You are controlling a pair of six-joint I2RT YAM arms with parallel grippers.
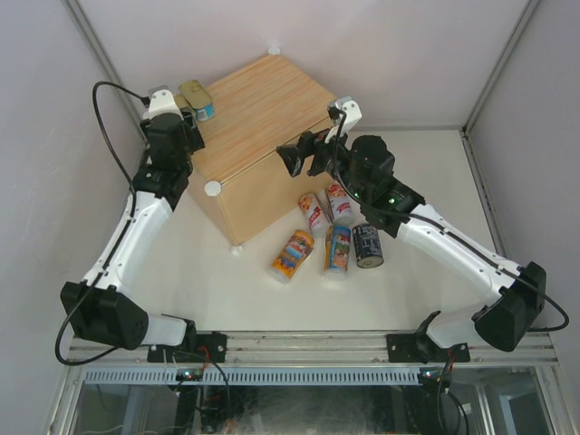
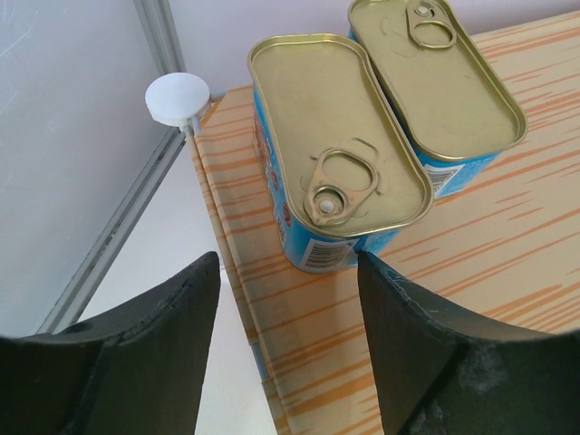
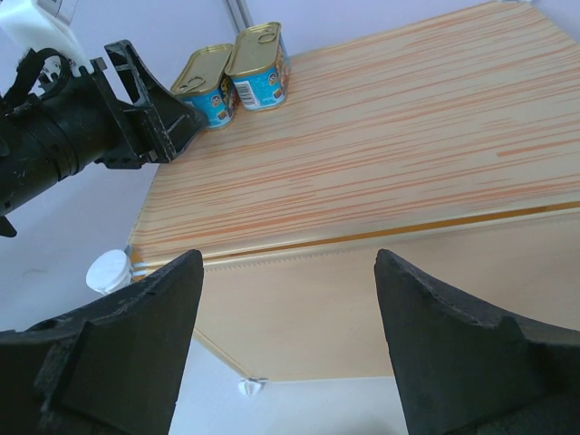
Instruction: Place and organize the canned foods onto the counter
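Note:
Two flat gold-topped blue tins [image 1: 197, 98] lie side by side on the far left corner of the light-wood counter [image 1: 272, 109]. My left gripper [image 1: 188, 120] is open and empty just in front of the nearer tin [image 2: 335, 154], its right finger [image 2: 408, 335] close to that tin's end; the other tin [image 2: 435, 72] lies beyond. My right gripper [image 1: 295, 161] is open and empty, facing the counter's near side [image 3: 362, 308]. On the table lie two red-white cans [image 1: 314, 214] [image 1: 341, 201], an orange can [image 1: 293, 255], a blue can [image 1: 338, 247] and a dark can [image 1: 367, 245].
White knobs mark the counter's corners [image 1: 213, 188] [image 2: 177, 98] [image 3: 111, 270]. The right wrist view shows the left gripper [image 3: 154, 122] by the tins [image 3: 236, 72]. Grey walls enclose the table, and the arm bases sit on the rail at the near edge.

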